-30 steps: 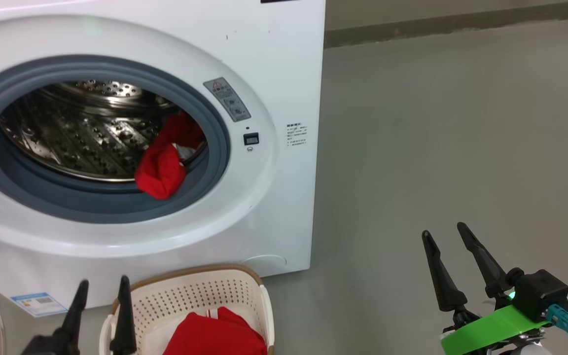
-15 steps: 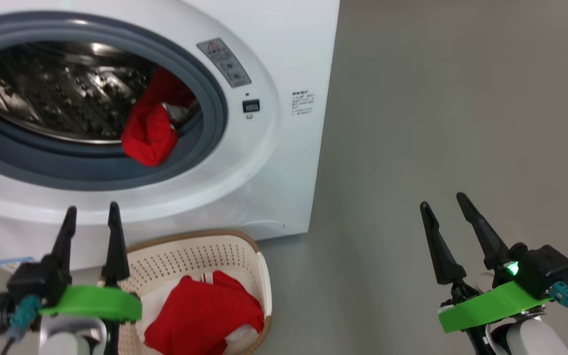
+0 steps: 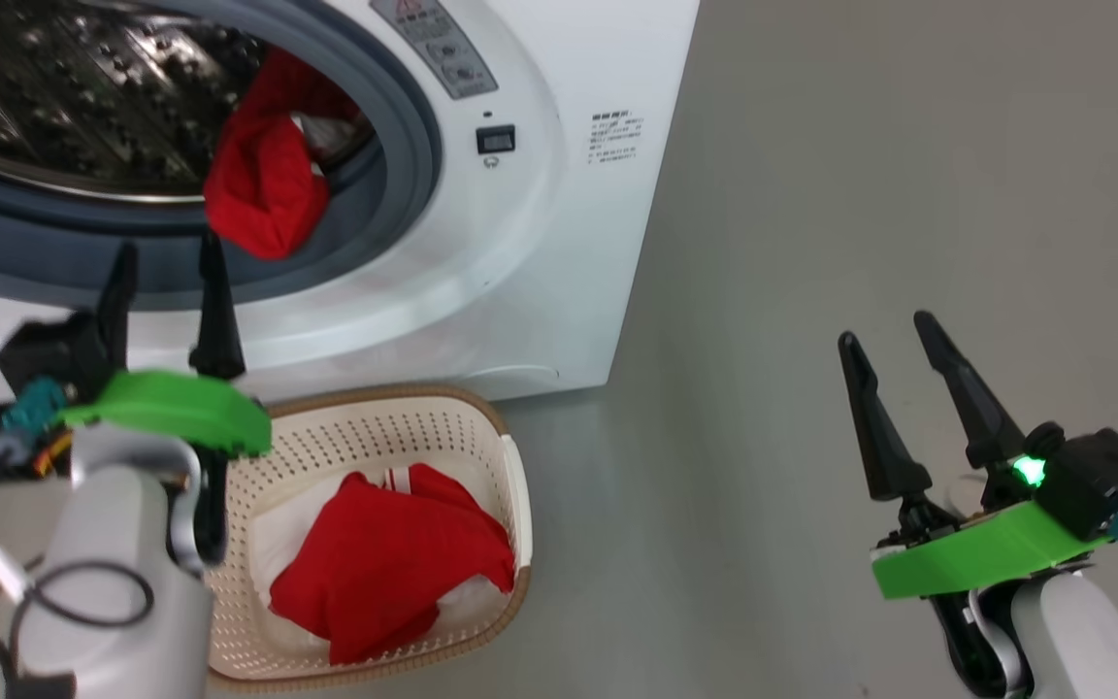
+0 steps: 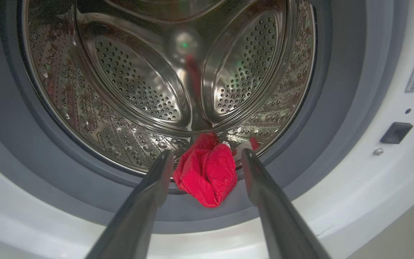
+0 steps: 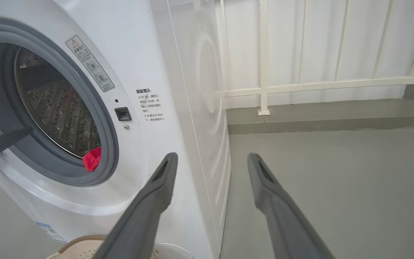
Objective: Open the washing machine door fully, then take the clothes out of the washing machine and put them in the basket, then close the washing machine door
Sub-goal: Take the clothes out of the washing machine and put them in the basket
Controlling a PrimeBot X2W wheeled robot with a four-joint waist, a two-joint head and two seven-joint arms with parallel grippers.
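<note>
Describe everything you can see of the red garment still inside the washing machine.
The red garment is soft, bright red fabric bunched into a crumpled lump, with a scrap of white showing behind its right side. It sits low at the front of the steel drum, sagging over the drum's lip onto the grey rubber ring. The open left tool points at it without touching it.

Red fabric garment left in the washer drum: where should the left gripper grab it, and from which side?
Grip the bunched lobe of the red fabric garment that droops over the grey rubber ring. Come straight in from the front: the open left gripper frames it between its fingers, and the thick fold should pinch easily.
</note>
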